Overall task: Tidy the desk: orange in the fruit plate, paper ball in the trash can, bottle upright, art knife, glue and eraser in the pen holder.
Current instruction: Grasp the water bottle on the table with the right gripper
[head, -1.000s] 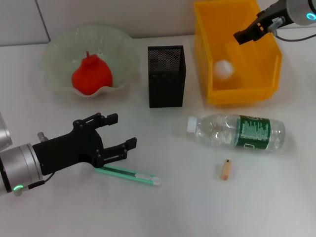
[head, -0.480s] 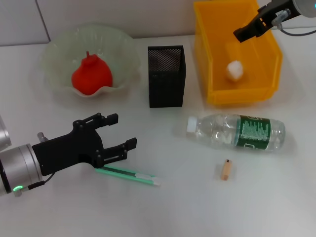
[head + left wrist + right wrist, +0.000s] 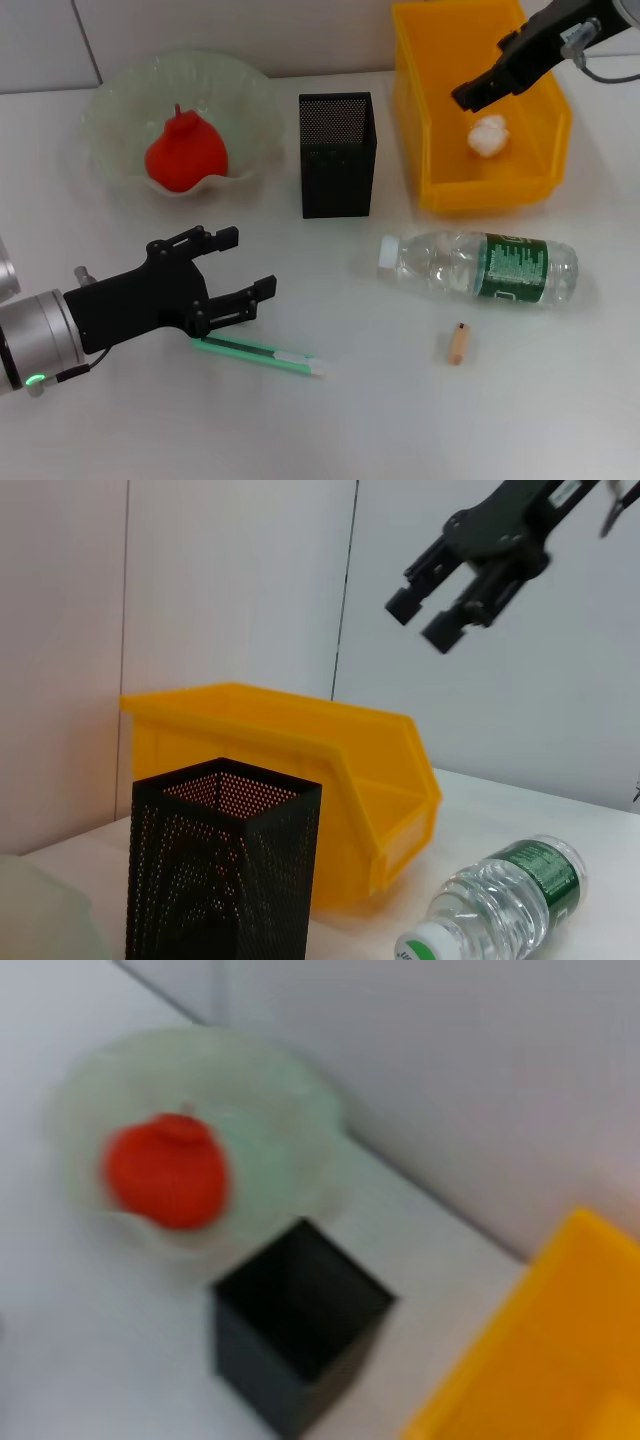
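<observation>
The paper ball [image 3: 488, 135], a white crumpled wad, lies on the floor of the trash can [image 3: 430, 110], a bright yellow rectangular plastic bin with sloped smooth walls at the far right of the white table [image 3: 350, 420]. The right pincer [image 3: 478, 92] hangs above the bin's open top, just beside the wad and not touching it; its two dark fingers stand a little apart with nothing between them, as the left wrist view shows against the wall. The orange [image 3: 186, 152], a matte red-orange squat fruit with a small stem nub, sits inside the fruit plate [image 3: 115, 110], a translucent pale-green dish with a ruffled, wavy rim. Between plate and bin stands the pen holder [image 3: 338, 155], a tall square cup of fine black metal mesh, upright. The bottle [image 3: 478, 267], clear ribbed plastic with a dark green label and white screw cap, lies on its side in front of the bin, cap pointing toward the robot's left. Near it on the table lies a small tan cylindrical piece [image 3: 457, 344] with a darker tip. The art knife [image 3: 260, 355], slim, flat and mint-green with a white end, lies flat on the table. The left pincer [image 3: 245, 268] hovers just over the knife's green end, its black fingers spread wide and holding nothing.
</observation>
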Motion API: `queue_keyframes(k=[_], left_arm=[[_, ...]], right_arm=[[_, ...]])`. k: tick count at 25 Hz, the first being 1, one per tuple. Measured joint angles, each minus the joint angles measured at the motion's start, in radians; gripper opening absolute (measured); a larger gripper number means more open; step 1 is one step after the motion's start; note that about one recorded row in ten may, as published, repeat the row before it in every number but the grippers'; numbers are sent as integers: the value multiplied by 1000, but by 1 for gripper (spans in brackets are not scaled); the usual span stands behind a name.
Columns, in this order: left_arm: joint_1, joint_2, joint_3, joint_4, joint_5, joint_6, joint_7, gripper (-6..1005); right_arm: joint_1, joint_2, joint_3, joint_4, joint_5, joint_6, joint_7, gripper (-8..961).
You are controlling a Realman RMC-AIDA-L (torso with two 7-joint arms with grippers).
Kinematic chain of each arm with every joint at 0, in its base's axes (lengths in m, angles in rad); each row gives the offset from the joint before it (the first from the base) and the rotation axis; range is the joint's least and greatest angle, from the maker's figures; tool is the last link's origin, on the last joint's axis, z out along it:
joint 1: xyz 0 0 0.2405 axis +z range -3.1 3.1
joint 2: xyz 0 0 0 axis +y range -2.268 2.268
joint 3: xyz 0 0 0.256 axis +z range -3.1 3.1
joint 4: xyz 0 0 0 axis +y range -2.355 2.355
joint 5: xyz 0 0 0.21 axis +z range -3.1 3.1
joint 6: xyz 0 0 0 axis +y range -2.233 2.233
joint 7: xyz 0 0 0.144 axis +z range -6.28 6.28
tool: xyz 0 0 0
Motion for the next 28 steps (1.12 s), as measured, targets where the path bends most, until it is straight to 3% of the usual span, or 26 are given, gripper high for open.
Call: queue_keyframes(k=[10, 28], left_arm=[[-2, 0, -4, 0, -2, 15, -4, 807], [-4, 0, -2, 0, -3, 38, -15, 806]], right_arm=[[40, -20, 76, -44, 72, -162, -11, 776], [17, 1, 64, -47, 174, -325, -22, 776]])
